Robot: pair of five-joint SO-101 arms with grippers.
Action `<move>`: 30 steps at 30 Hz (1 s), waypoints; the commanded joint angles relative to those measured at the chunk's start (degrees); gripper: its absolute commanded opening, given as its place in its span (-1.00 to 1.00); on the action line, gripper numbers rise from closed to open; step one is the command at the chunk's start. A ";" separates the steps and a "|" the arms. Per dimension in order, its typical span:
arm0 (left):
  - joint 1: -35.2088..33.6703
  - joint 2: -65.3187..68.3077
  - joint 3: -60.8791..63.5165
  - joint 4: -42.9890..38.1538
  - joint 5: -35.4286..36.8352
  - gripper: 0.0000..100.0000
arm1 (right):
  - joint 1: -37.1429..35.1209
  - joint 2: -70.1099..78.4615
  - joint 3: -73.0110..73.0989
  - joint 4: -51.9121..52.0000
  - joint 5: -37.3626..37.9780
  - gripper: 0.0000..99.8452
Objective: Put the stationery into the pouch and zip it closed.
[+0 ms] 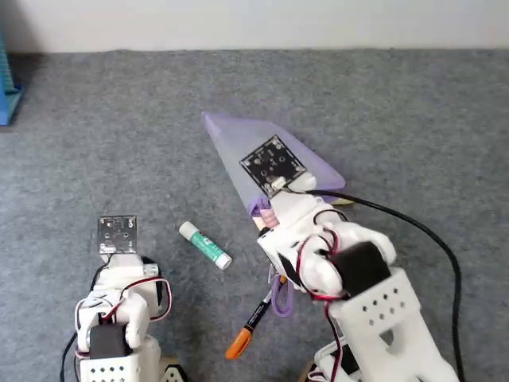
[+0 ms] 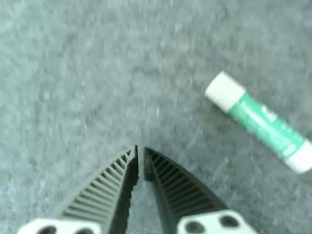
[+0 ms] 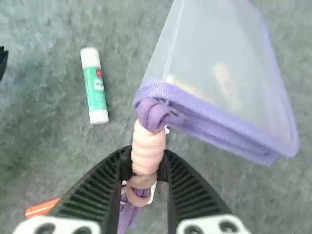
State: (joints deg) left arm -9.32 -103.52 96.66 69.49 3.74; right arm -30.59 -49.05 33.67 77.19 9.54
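Right gripper [image 3: 145, 157] is clamped on the pink-and-purple zip pull cord [image 3: 147, 139] at 1 end of the see-through purple pouch [image 3: 219, 73], which sits mid-table ahead of the right arm. Left gripper [image 2: 140, 155] has its fingers together, low over the grey carpet [image 1: 413, 103]. 1 green glue stick [image 1: 205, 244] lies between the 2 arms. 1 orange-capped marker [image 1: 248, 325] lies beside the right arm's base, outside the pouch.

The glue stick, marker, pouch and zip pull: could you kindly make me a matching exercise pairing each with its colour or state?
Things:
1. glue stick
2. marker
3. pouch
4. zip pull

Colours or states:
A. clear with purple edging
B. pink, clamped in the right gripper
C. black with an orange end
D. green and white

Pairs: 1-D, 2-C, 3-A, 4-B
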 commanded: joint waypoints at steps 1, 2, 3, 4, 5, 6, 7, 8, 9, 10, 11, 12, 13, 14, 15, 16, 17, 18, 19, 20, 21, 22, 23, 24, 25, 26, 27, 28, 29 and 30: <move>0.35 -0.79 -6.46 -6.15 -1.93 -0.70 | 0.40 -3.65 -0.18 -2.42 0.62 -0.98; 0.35 -0.79 -7.43 -8.00 -2.20 -0.63 | 0.40 -3.91 -0.09 -3.21 0.44 -0.98; 0.70 -0.79 -8.22 -9.67 -2.20 -0.57 | 0.31 -4.09 -0.09 -4.09 0.35 -0.98; 1.41 -0.79 -8.57 -10.90 -2.55 -0.53 | 0.31 -4.18 -0.09 -4.88 0.26 -0.98; 2.20 -0.79 -8.75 -11.52 -2.55 -0.52 | 0.48 -4.18 -0.09 -5.58 0.26 -0.98; 3.34 -0.70 -8.84 -11.87 -2.55 -0.52 | 0.57 -4.18 -0.09 -6.11 0.26 -0.98; 4.40 -0.70 -8.92 -12.04 -2.29 -0.53 | 0.57 -4.18 -0.09 -6.55 0.26 -0.98; 5.10 -0.70 -9.27 -12.13 -2.02 -0.53 | 0.57 -4.18 -0.09 -6.90 0.26 -0.98; 5.80 -0.70 -10.42 -11.96 -1.14 -0.52 | 0.40 -4.09 -0.09 -7.25 0.26 -0.98; 6.51 -0.70 -11.74 -11.96 -0.09 -0.52 | 0.40 -4.09 -0.09 -7.25 0.53 -0.98; 7.65 -0.62 -13.41 -11.96 0.62 -0.52 | 0.31 -4.09 -0.09 -7.25 0.62 -0.98; 9.41 -0.62 -15.08 -12.04 1.05 -0.52 | 0.31 -4.09 -0.09 -7.25 0.70 -0.98; 11.16 -0.62 -16.75 -12.22 1.14 -0.52 | 0.40 -4.09 -0.09 -7.16 0.70 -0.98; 13.01 -0.62 -18.07 -12.84 1.49 -0.52 | 0.57 -4.09 -0.09 -6.99 0.70 -0.98; 14.33 -0.53 -19.03 -13.80 2.02 -0.49 | 0.57 -4.09 -0.09 -6.81 0.70 -0.98; 15.30 -0.09 -19.65 -14.86 2.20 -0.45 | 0.57 -4.09 -0.09 -6.64 0.70 -0.98; 16.26 0.70 -20.18 -15.38 2.37 -0.40 | 0.57 -4.09 -0.09 -6.64 0.70 -0.98; 16.79 2.11 -21.32 -15.47 2.55 -0.37 | 0.57 -4.09 0.00 -6.64 0.70 -0.98; 17.49 3.96 -22.73 -15.38 2.81 -0.35 | 0.57 -4.18 0.18 -6.64 0.70 -0.98; 18.02 6.15 -24.13 -15.38 3.52 -0.35 | 0.57 -4.18 0.18 -6.64 0.70 -0.98; 18.55 8.70 -25.98 -15.38 4.40 -0.35 | 0.57 -4.18 0.18 -6.64 0.70 -0.98; 18.90 11.43 -27.82 -15.38 5.19 -0.35 | 0.66 -4.18 0.18 -6.64 0.70 -0.98; 19.25 14.51 -29.76 -15.38 6.07 -0.35 | 0.66 -4.18 0.18 -6.64 0.70 -0.98; 19.60 17.58 -31.69 -15.38 7.03 -0.35 | 0.66 -4.18 0.18 -6.64 0.70 -0.98; 20.22 20.75 -33.45 -15.38 8.00 -0.35 | 0.66 -4.18 0.18 -6.64 0.70 -0.98; 20.92 23.65 -35.21 -15.38 9.32 -0.35 | 0.66 -4.26 0.18 -6.64 0.70 -0.98; 21.71 26.29 -36.70 -15.38 10.37 -0.35 | 0.66 -4.26 0.18 -6.64 0.70 -0.98; 22.59 28.84 -38.02 -15.38 11.08 -0.35 | 0.66 -4.26 0.18 -6.64 0.70 -0.98; 23.47 30.95 -39.08 -15.38 11.60 -0.35 | 0.66 -4.26 0.18 -6.64 0.70 -0.98; 24.26 32.62 -40.04 -15.38 11.87 -0.35 | 0.66 -4.26 0.18 -6.64 0.70 -0.98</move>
State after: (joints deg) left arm 12.84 -77.41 62.20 55.34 13.58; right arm -30.59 -51.52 34.20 71.38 9.54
